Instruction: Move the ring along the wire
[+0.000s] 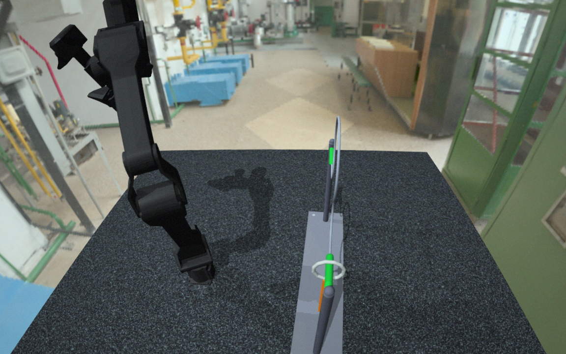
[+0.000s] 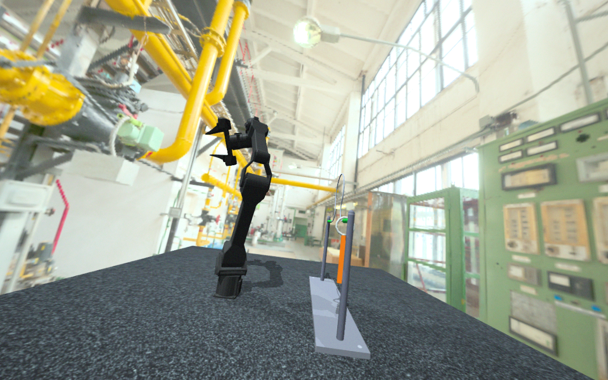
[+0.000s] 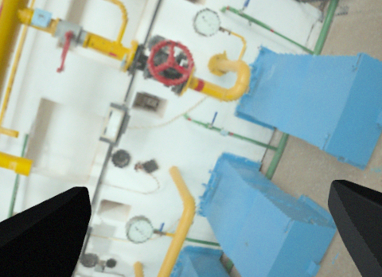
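Hall: factory floor with yellow pipes and green cabinets surrounds the dark speckled table [image 1: 408,264].
Arm: black arm [image 1: 144,167] is bolted near the table's left edge, folded upward, well apart from the wire rig.
Base plate: grey plate [image 1: 316,237] runs from mid-table to the near edge, carrying both posts.
Wire: thin grey arch [image 1: 337,132] joins the posts.
Gripper: gripper [image 2: 218,141] is raised high, jaws wide apart, holding nothing.
Ring: ring [image 1: 328,269] hangs on the green sleeve [image 1: 328,273] by the near post, orange handle [image 2: 341,259] dangling, untouched.

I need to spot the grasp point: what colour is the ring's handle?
Orange; the handle shows best in the exterior view, hanging below the ring.
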Action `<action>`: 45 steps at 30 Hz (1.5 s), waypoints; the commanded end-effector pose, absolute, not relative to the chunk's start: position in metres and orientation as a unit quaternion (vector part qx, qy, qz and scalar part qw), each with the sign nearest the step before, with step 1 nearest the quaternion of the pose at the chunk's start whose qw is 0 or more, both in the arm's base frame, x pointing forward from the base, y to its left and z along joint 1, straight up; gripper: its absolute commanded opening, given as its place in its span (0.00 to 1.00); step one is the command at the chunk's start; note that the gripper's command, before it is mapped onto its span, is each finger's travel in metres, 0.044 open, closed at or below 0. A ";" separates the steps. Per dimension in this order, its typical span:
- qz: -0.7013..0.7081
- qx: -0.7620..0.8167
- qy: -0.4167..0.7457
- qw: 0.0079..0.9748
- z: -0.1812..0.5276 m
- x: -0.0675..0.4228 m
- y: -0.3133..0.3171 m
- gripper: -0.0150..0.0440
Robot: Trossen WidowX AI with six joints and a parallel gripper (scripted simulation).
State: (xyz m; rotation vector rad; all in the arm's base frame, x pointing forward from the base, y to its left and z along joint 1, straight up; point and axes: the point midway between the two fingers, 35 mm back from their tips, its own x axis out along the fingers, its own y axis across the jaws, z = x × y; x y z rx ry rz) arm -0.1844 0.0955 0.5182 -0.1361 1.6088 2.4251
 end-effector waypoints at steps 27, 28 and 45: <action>0.800 0.085 0.443 0.395 0.452 -0.076 0.255 0.53; 0.798 0.086 0.439 0.404 0.450 -0.070 0.258 0.53; 0.715 0.138 0.353 0.588 0.390 0.070 0.284 0.53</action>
